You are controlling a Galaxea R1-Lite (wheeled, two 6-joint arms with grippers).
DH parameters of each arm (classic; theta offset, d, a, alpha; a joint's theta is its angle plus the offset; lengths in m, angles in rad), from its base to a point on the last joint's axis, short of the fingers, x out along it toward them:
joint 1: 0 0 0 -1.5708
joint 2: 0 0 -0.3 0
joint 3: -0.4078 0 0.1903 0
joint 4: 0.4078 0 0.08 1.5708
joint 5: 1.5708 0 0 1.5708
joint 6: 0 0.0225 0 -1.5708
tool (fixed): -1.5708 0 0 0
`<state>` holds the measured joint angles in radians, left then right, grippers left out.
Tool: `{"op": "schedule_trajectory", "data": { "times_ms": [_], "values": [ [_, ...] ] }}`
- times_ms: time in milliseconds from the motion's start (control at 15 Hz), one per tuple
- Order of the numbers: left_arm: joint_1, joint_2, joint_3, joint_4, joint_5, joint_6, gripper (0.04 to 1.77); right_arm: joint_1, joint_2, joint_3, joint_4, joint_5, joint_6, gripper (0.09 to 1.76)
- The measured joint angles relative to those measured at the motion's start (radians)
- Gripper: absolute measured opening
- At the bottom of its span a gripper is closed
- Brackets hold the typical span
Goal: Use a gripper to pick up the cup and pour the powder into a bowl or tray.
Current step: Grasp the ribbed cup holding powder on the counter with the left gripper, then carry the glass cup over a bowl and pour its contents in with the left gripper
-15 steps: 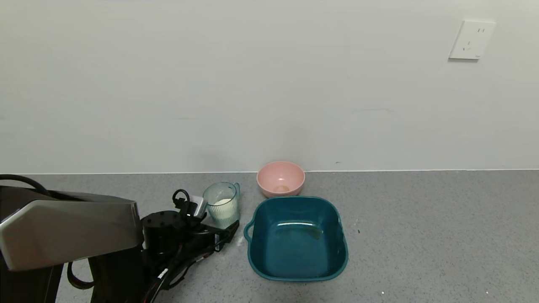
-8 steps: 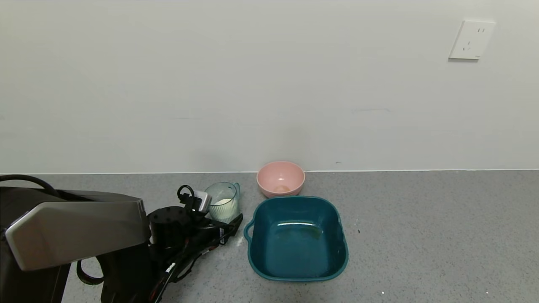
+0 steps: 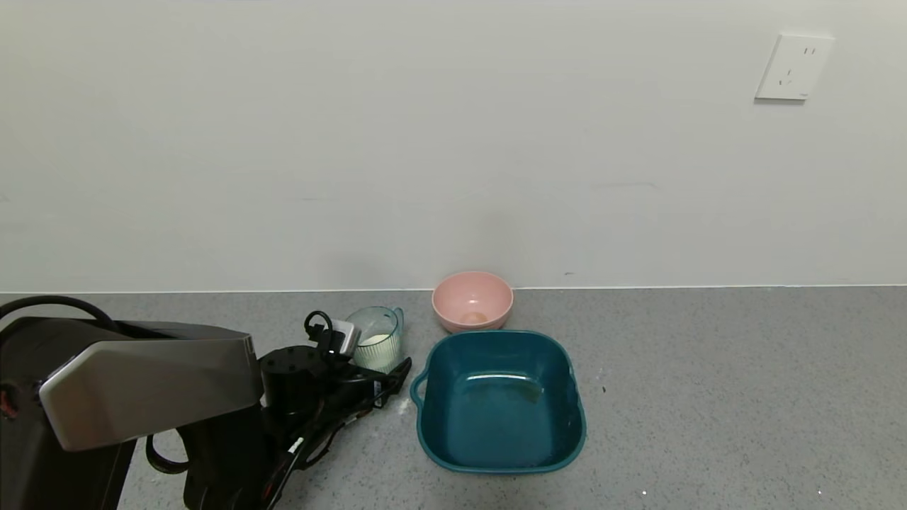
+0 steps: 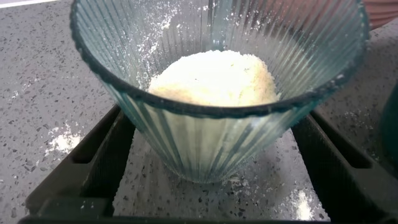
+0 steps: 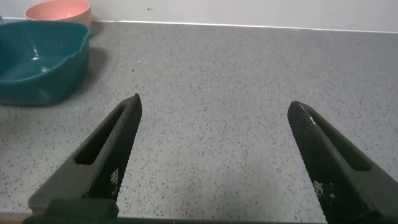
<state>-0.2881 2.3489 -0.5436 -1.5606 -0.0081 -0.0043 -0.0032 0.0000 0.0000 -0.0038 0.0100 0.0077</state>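
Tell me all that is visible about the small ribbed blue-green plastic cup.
The small translucent pale blue-green plastic cup has vertical ribbing and a side handle turned toward the wall. It stands upright on the grey speckled counter, left of the dark teal basin. White clumpy powder fills its lower part and dusts its inner wall. The left end effector is open, one finger on each side of the cup's base; contact is not clear.

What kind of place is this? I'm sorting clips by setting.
Probably a plain indoor test bench or kitchen-style counter: a grey speckled countertop against a bare white wall with a wall socket, holding only plastic kitchenware.
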Motion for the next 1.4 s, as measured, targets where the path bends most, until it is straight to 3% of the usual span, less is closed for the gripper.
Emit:
{"op": "schedule_trajectory", "data": {
  "times_ms": [333,467,600,1400],
  "values": [
    [0.000,0.012,-0.020,0.000,0.000,0.000,1.72,0.000,0.000,0.000,0.000,0.000,0.000,1.71],
    [0.000,0.017,-0.023,0.001,0.001,0.000,1.39,0.000,0.000,0.000,0.000,0.000,0.000,1.71],
    [0.000,0.018,-0.025,0.000,0.001,0.001,1.29,0.000,0.000,0.000,0.000,0.000,0.000,1.71],
    [0.000,0.013,-0.019,0.000,0.017,0.001,1.26,0.000,0.000,0.000,0.000,0.000,0.000,1.71]
  ]
}}
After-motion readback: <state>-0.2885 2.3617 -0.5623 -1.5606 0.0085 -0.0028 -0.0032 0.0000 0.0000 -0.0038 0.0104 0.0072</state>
